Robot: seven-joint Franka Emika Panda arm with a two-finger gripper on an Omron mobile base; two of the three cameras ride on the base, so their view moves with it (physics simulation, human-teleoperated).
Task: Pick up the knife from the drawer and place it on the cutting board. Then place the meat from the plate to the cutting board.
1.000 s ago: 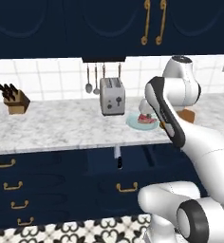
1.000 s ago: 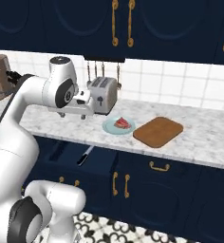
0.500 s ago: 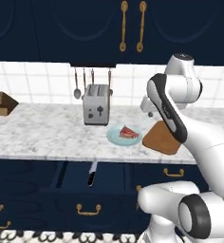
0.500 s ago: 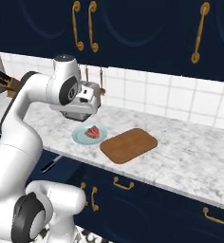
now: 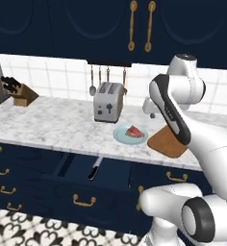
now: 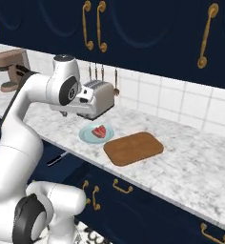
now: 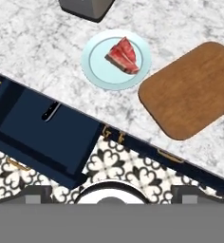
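The wide navy drawer (image 5: 86, 185) stands pulled open below the counter, gold handle on its front. The small dark knife (image 5: 94, 169) lies inside it, also seen as knife (image 7: 51, 111) in drawer (image 7: 38, 133). On the marble counter the teal plate (image 7: 97, 66) holds the red-pink meat (image 7: 124, 54); the brown cutting board (image 7: 192, 95) lies bare beside it. My gripper (image 7: 113, 194) hangs high above the counter edge, open and holding nothing, fingertips (image 7: 35, 193) wide apart. From the right base I see plate (image 6: 88, 136), meat (image 6: 100, 130), board (image 6: 133, 147) and knife (image 6: 57, 158).
A silver toaster (image 5: 109, 108) stands behind the plate, with utensils hanging on the wall above it. A wooden knife block (image 5: 20, 93) and a coffee machine (image 6: 12, 66) stand at the far left. My arm hides part of the board (image 5: 166, 144).
The base has driven and turned, so the whole scene has shifted in both views; the open drawer and knife now show more fully. The arm keeps its raised pose, nothing taken hold of.
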